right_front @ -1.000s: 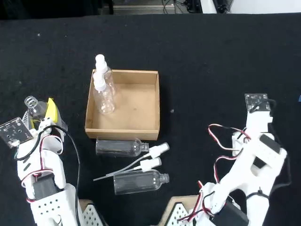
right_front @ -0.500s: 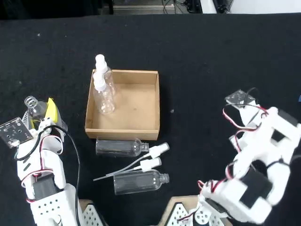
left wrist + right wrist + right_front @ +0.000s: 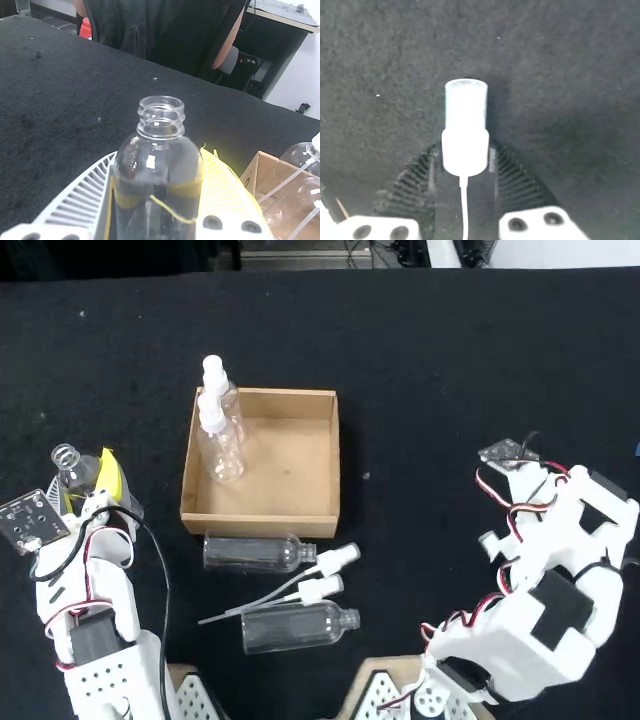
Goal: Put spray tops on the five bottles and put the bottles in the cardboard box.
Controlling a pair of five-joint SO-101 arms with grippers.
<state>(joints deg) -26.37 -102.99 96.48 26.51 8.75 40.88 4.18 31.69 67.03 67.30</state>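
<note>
The open bottle point(image 3: 159, 165) is getting cut off at the edge, so its bottom is hiding. The thin tube of the spray top point(image 3: 465, 132) is running off the edge too. The cardboard box point(image 3: 262, 175) is peeking in by one corner.

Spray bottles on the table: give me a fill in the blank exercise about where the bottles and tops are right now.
1. The cardboard box holds ____ capped bottles.
2. The left gripper is shut on a clear bottle with ____ spray top on its neck.
3. The right gripper is shut on a white ____.
4. Between the box and the arms, two uncapped bottles lie on their ____.

Missing words: two; no; spray top; sides.
</note>
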